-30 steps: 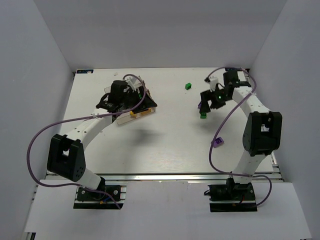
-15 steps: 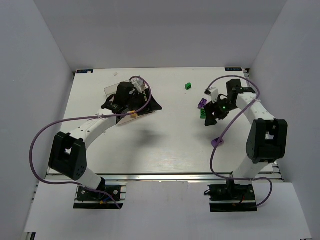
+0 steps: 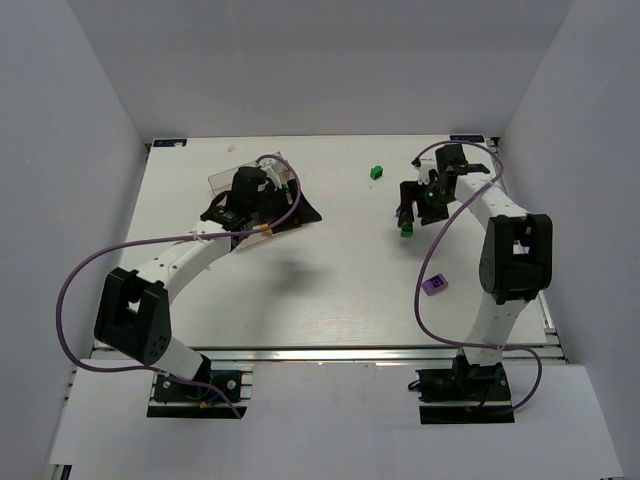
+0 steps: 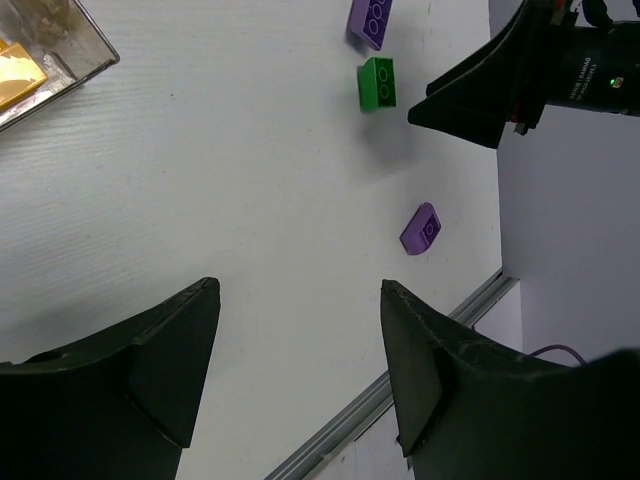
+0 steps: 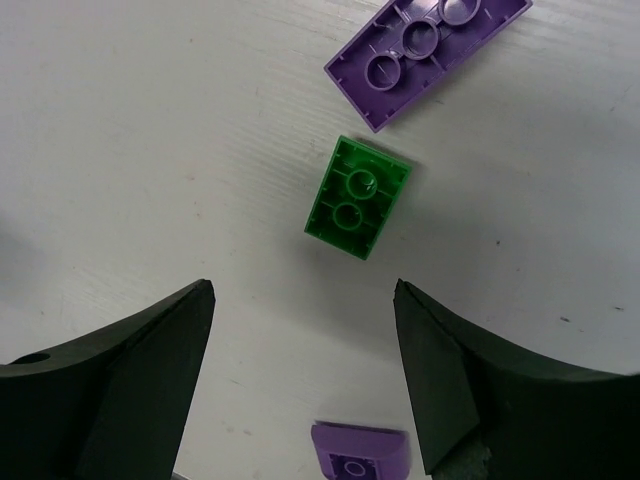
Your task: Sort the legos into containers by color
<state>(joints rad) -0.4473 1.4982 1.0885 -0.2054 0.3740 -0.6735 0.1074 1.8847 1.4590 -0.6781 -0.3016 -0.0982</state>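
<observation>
1. The green brick (image 5: pixel 357 197) lies underside up on the white table (image 5: pixel 150 120), directly beneath your right gripper (image 5: pixel 300 380) and untouched by it
2. A long purple brick (image 5: pixel 428 55) lies just beside it, also underside up, with a thin gap between the two; a smaller purple brick (image 5: pixel 358 460) sits apart on the opposite side, at the bottom edge of the right wrist view
3. A second green brick (image 3: pixel 377 172) sits alone further left, toward the back middle of the table
4. The clear tray (image 3: pixel 225 180) stands at the back left; a yellow brick (image 4: pixel 15 80) rests inside it, though you cannot tell which compartment
5. Your right gripper's fingers stand wide apart and hold nothing
6. Your left gripper (image 4: pixel 300 370) hangs beside the tray's corner, jaws well parted, with only bare table between them
</observation>
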